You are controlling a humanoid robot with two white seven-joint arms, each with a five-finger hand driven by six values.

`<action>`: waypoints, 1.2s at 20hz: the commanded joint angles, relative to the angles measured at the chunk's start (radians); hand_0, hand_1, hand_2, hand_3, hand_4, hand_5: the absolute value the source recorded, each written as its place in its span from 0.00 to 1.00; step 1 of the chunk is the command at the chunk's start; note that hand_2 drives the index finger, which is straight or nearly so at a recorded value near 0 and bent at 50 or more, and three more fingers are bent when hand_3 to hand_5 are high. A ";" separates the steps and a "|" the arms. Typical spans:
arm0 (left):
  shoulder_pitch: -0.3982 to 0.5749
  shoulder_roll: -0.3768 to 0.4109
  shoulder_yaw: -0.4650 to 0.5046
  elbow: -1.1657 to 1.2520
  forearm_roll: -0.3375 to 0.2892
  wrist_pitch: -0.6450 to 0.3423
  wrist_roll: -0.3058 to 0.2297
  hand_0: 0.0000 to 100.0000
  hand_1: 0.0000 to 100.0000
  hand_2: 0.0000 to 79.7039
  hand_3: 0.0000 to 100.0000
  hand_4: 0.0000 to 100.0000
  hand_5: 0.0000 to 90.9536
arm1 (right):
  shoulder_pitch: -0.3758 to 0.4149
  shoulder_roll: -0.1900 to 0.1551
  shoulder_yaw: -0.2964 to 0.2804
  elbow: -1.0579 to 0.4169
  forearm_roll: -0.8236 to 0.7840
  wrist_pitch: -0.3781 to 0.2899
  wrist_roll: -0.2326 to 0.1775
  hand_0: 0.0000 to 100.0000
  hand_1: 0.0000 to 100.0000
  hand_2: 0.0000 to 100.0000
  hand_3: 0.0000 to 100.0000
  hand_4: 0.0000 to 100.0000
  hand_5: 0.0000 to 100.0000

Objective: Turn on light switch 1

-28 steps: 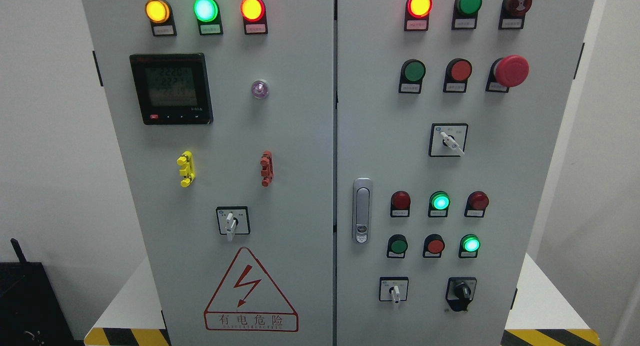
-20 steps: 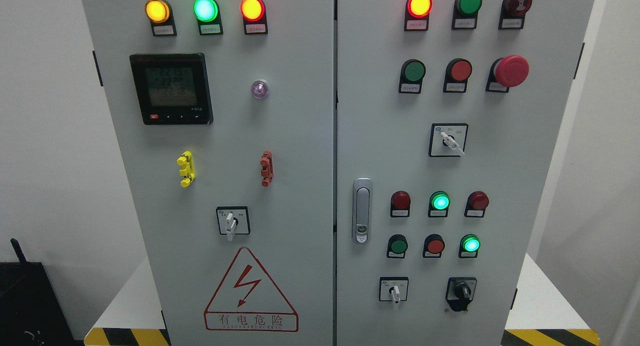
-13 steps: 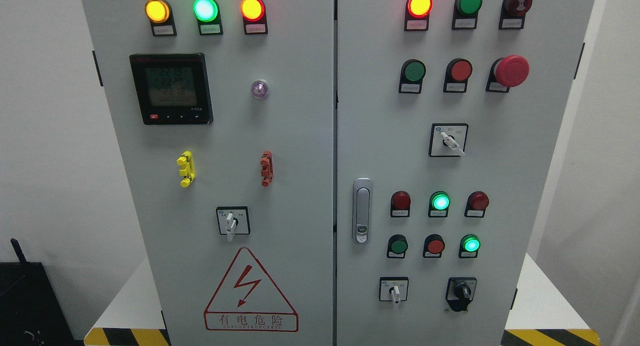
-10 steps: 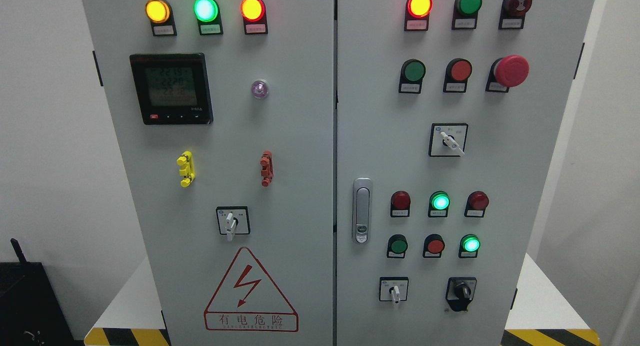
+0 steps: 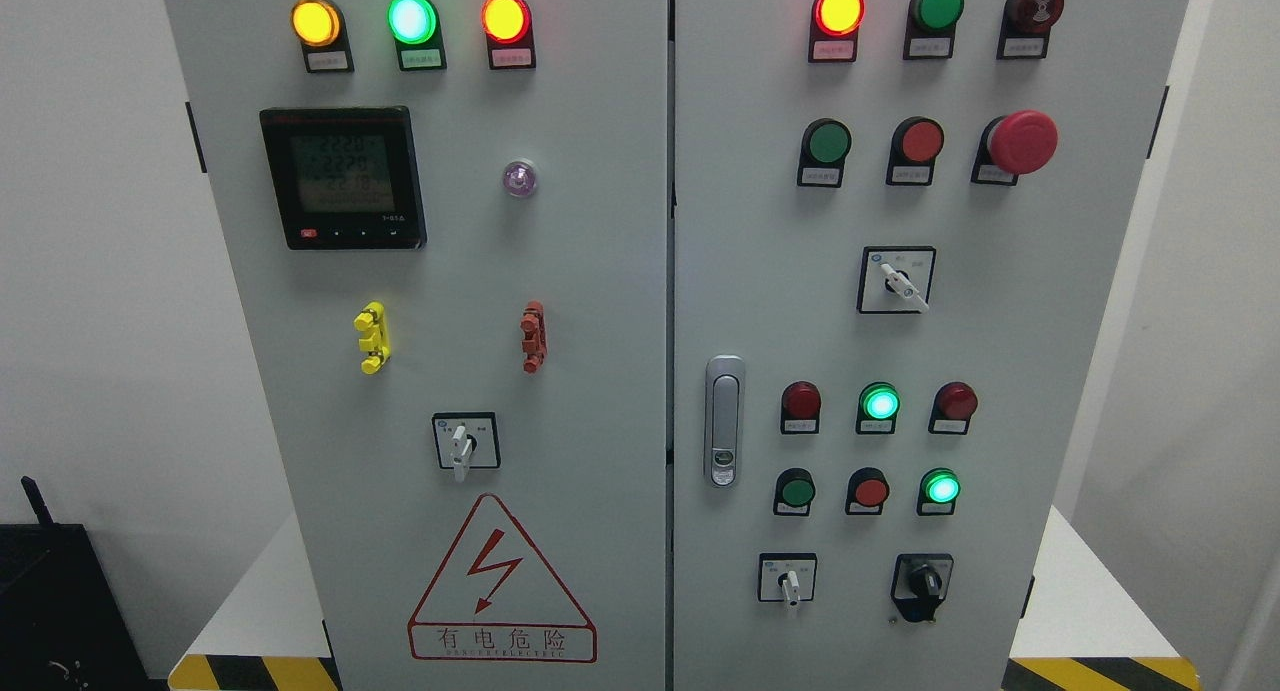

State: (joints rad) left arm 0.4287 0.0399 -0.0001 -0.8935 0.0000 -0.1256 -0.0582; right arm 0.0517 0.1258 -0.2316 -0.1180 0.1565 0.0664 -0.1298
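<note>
Neither robot hand shows in the head view, so how far the fingers are spread, or whether they touch anything, cannot be told. The view is filled by a grey electrical cabinet [image 5: 600, 271] with 2 doors. Which control is light switch 1 cannot be told, since the labels are too small to read. On the right door, a top row holds a lit red lamp [image 5: 838, 10], an unlit green button [image 5: 940, 6] and a dark red buzzer [image 5: 1035, 6]. Below it sit a green button [image 5: 829, 142], a red button [image 5: 921, 140] and a red mushroom button [image 5: 1022, 141]. A white-handled selector [image 5: 900, 283] points down to the right. Near the door handle [image 5: 724, 421], 2 green lamps [image 5: 880, 403] [image 5: 941, 488] glow. The left door carries 3 lit lamps, a meter [image 5: 343, 177] and a warning triangle [image 5: 500, 583].
</note>
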 commanded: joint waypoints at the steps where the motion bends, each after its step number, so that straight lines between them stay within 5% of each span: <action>1: 0.070 0.054 0.034 -0.735 -0.011 -0.008 -0.002 0.30 0.09 0.00 0.01 0.21 0.00 | -0.001 0.000 0.000 0.000 0.000 0.000 -0.001 0.31 0.00 0.00 0.00 0.00 0.00; 3: 0.070 0.054 0.035 -0.815 -0.011 -0.011 0.006 0.30 0.12 0.00 0.17 0.36 0.00 | 0.000 0.000 0.000 0.000 0.000 0.000 -0.001 0.31 0.00 0.00 0.00 0.00 0.00; 4: 0.070 0.052 0.035 -0.855 -0.011 -0.011 0.011 0.31 0.17 0.00 0.30 0.49 0.20 | -0.001 0.000 0.000 0.000 0.000 0.000 -0.001 0.31 0.00 0.00 0.00 0.00 0.00; 8: 0.065 0.051 0.038 -0.956 -0.011 -0.055 0.038 0.34 0.31 0.17 0.48 0.68 0.47 | -0.001 0.000 0.000 0.000 0.000 0.000 -0.001 0.31 0.00 0.00 0.00 0.00 0.00; 10: 0.056 0.051 0.043 -1.007 -0.009 -0.071 0.085 0.36 0.41 0.27 0.59 0.79 0.71 | 0.000 0.000 0.000 0.000 0.000 0.000 -0.001 0.31 0.00 0.00 0.00 0.00 0.00; 13: 0.047 0.060 0.042 -1.070 -0.008 -0.071 0.159 0.30 0.50 0.37 0.73 0.89 0.91 | 0.000 0.000 0.000 0.000 0.000 0.000 -0.001 0.31 0.00 0.00 0.00 0.00 0.00; 18: 0.010 0.043 0.037 -1.125 -0.008 -0.078 0.179 0.18 0.60 0.48 0.90 0.95 0.96 | 0.000 0.000 0.000 0.000 0.000 0.000 -0.001 0.31 0.00 0.00 0.00 0.00 0.00; 24: -0.073 0.032 0.026 -1.145 -0.003 -0.063 0.195 0.12 0.66 0.56 0.95 0.94 0.97 | 0.000 0.000 0.000 0.000 0.000 0.000 -0.001 0.31 0.00 0.00 0.00 0.00 0.00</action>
State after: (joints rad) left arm 0.4187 0.0807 0.0247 -1.8489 0.0000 -0.2017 0.1295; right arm 0.0520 0.1258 -0.2316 -0.1181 0.1565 0.0664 -0.1298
